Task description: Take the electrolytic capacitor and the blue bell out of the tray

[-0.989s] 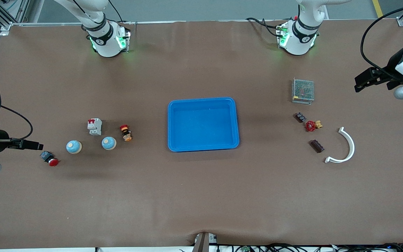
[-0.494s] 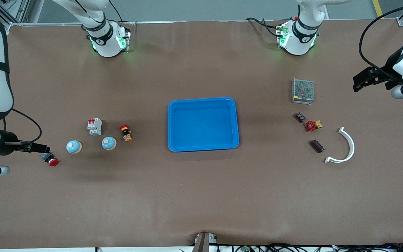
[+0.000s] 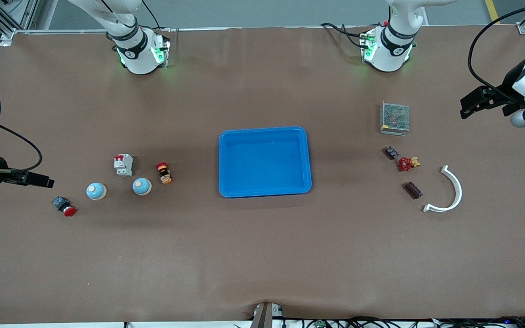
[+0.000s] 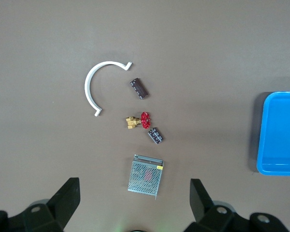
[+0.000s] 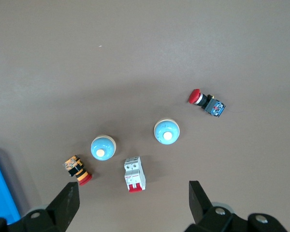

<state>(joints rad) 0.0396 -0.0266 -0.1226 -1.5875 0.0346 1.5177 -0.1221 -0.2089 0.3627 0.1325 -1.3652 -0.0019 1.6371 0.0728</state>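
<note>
Two round blue bells [image 3: 96,191] [image 3: 141,186] sit toward the right arm's end of the table; they also show in the right wrist view [image 5: 166,132] [image 5: 103,147]. A dark brown capacitor [image 3: 412,190] lies toward the left arm's end, with a smaller dark part [image 3: 391,152] farther from the camera; both show in the left wrist view [image 4: 139,88] [image 4: 156,135]. My right gripper [image 3: 43,182] [image 5: 134,205] is open and empty, up over the table's end. My left gripper [image 3: 466,106] [image 4: 134,203] is open and empty, up over the other end.
A blue tray [image 3: 265,130] is at the table's middle. A white circuit breaker [image 3: 123,164], an orange-and-red button [image 3: 164,173] and a red push button [image 3: 64,206] lie by the bells. A mesh box [image 3: 394,118], a red valve [image 3: 406,163] and a white arc [image 3: 449,191] lie by the capacitor.
My right gripper moved in over the red push button, then drew back toward the table's end. My left gripper shifted only slightly. Nothing on the table moved.
</note>
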